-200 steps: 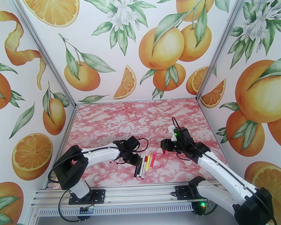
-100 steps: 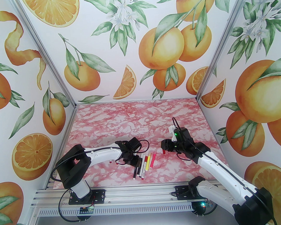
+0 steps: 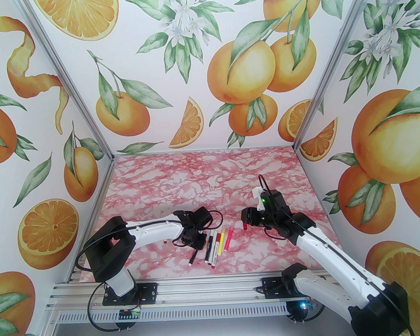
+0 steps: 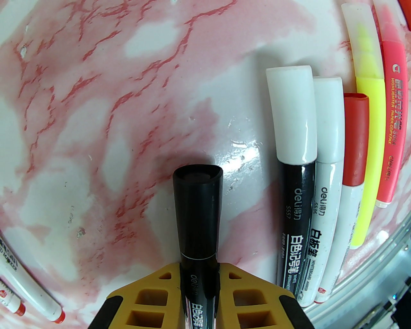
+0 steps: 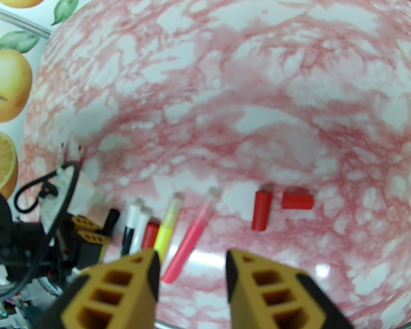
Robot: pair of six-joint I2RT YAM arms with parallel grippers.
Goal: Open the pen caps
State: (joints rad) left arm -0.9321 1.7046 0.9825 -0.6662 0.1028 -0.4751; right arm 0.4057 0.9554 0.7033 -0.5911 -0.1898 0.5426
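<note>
Low centre of the desk point(image 3: 203, 178): the row of pens point(image 3: 217, 245), side by side. Just left of it, a single pen point(image 4: 197, 205) sits inside the left pincer point(image 4: 199, 270). Right of the row lie two loose caps point(image 5: 261, 210), above the right pincer point(image 5: 191, 257) in its wrist view.

The left arm point(image 3: 150, 230) lies low from the table's near-left corner toward the middle of its near edge, wrist bent down. The left tool point(image 4: 199, 268) is clamped on the barrel of a black pen point(image 4: 197, 208). The right arm point(image 3: 326, 248) stretches inward from the near-right corner. The right tool point(image 5: 192, 257) hangs above the table with its fingers parted.
</note>
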